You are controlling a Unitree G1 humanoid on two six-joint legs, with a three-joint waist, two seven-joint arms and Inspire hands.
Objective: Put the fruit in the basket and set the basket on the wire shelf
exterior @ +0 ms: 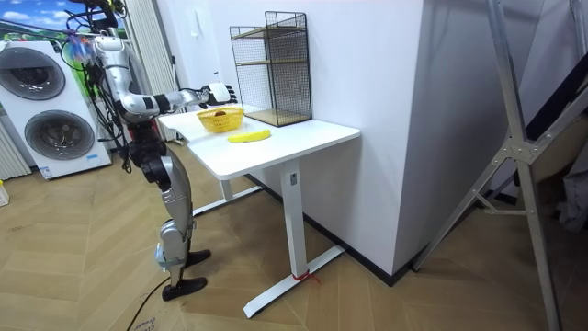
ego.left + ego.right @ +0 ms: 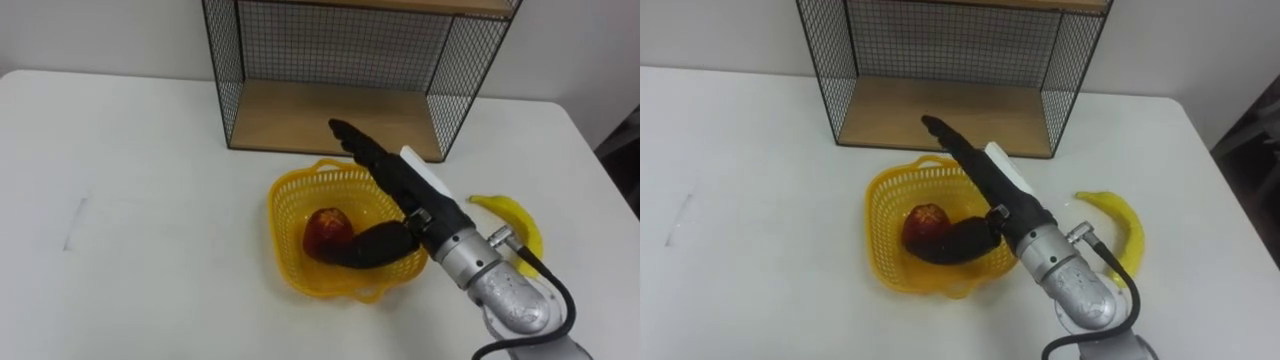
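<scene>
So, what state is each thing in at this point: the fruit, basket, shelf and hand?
apple: lying inside the basket, not gripped.
banana: lying on the table, outside the basket, on its right.
basket: upright on the table before the wire shelf, not on it.
wire shelf: upright at the table's back.
right hand: open over the basket, fingers straight.

The hand [image 2: 398, 188] lies over the basket [image 2: 287, 212] and hides its right rim and part of its far rim. The thumb covers the apple's [image 2: 323, 226] lower right, and whether it touches the fruit cannot be told. In the left eye view the wrist hides the banana's [image 2: 520, 222] lower end. The shelf [image 2: 300, 115] is cut off by the top edge above its lowest level. The tabletop [image 2: 130, 180] runs out past the lower edge. In the room view the basket's contents are too small to tell.
</scene>
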